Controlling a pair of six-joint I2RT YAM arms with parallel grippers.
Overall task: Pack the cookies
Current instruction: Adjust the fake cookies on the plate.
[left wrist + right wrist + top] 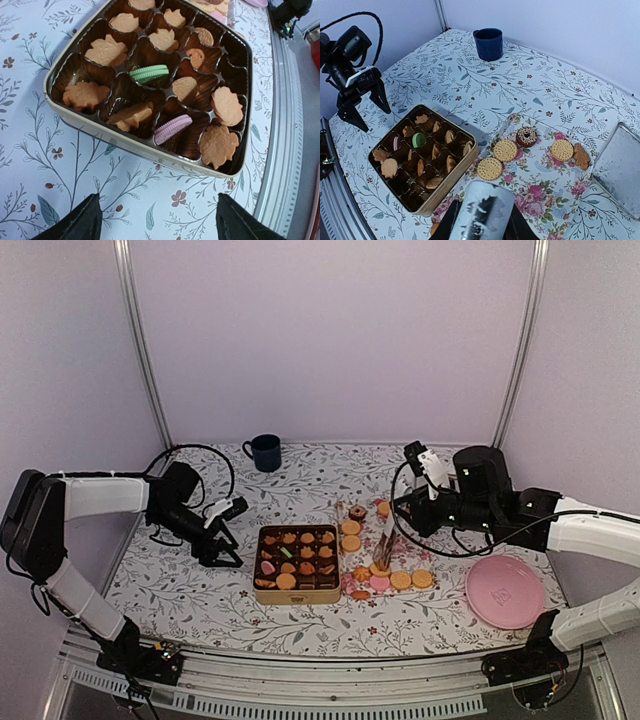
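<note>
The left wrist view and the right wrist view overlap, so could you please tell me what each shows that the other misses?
Only the left wrist view: close detail, the leaf-shaped edges of the orange cookies and the ribbed brown cups.
Only the right wrist view: the blue mug, most of the floral mat with round cookies and a sprinkled chocolate one, and the silvery object between the right fingers.
Both: the gold tin, the green sandwich cookie, the pink sandwich cookie, the open left fingers.

Table (190,585): white top printed with leafy sprigs.
Back: dark blue mug (265,452).
Centre: gold rectangular tin (296,595), rose-patterned sheet (540,192) just beside.
Right: round pink plate (505,592).
</note>
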